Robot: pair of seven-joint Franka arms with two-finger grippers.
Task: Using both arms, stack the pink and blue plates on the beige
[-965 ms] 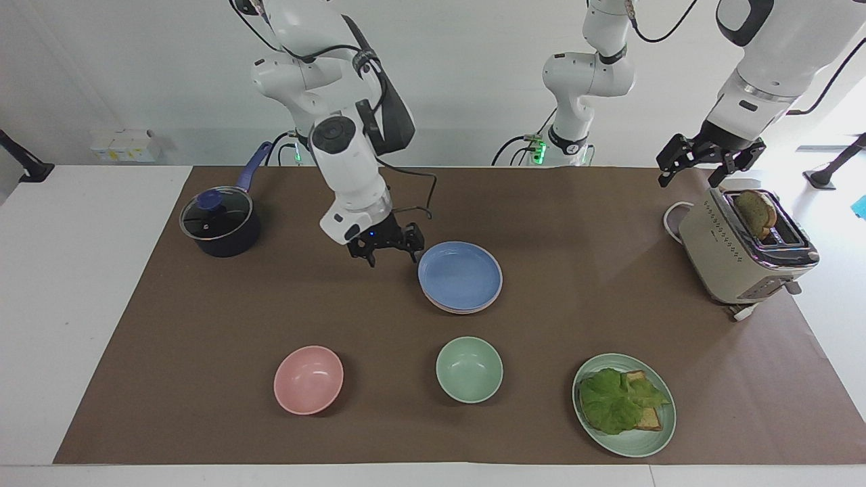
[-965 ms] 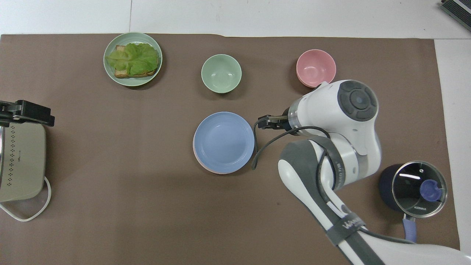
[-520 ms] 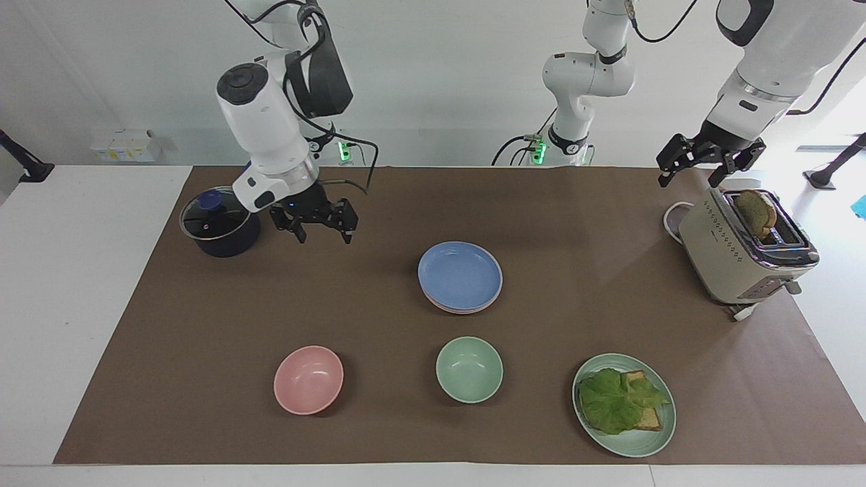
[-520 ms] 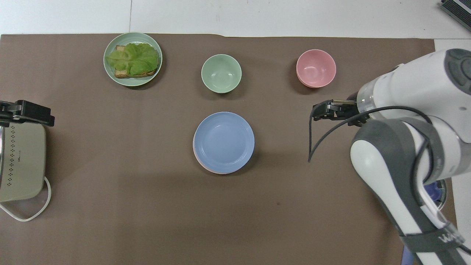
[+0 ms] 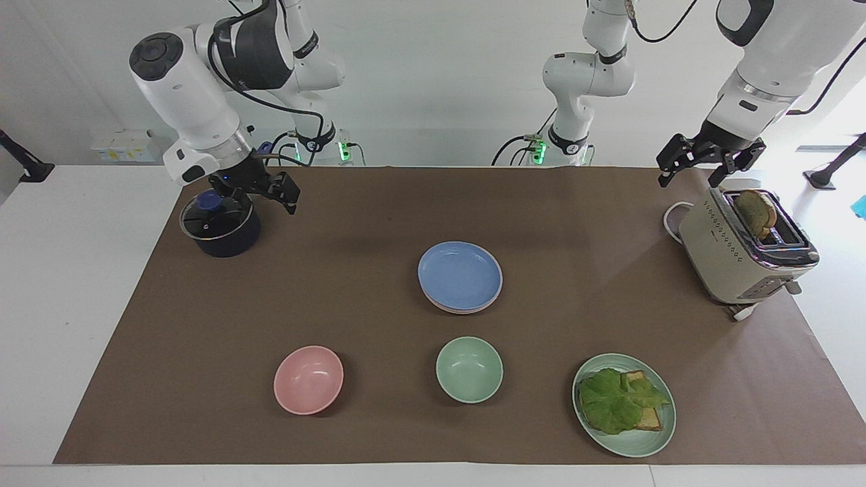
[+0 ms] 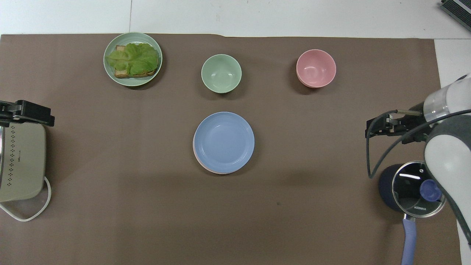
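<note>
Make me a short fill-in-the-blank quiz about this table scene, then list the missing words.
1. The top plate of the stack is ____.
2. The slice of toast stands in the ____.
3. On the green plate, toast lies under a leaf of ____.
4. The right gripper hangs beside the lidded ____.

Missing words: blue; toaster; lettuce; pot

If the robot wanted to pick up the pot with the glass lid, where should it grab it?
Probably by the long blue handle. It sticks out sideways from the pot toward the robots, slim enough for two fingers. The right hand, open and hovering high to the side of the pot, could move across and then come down on it. The round knob would likely lift only the lid.
</note>
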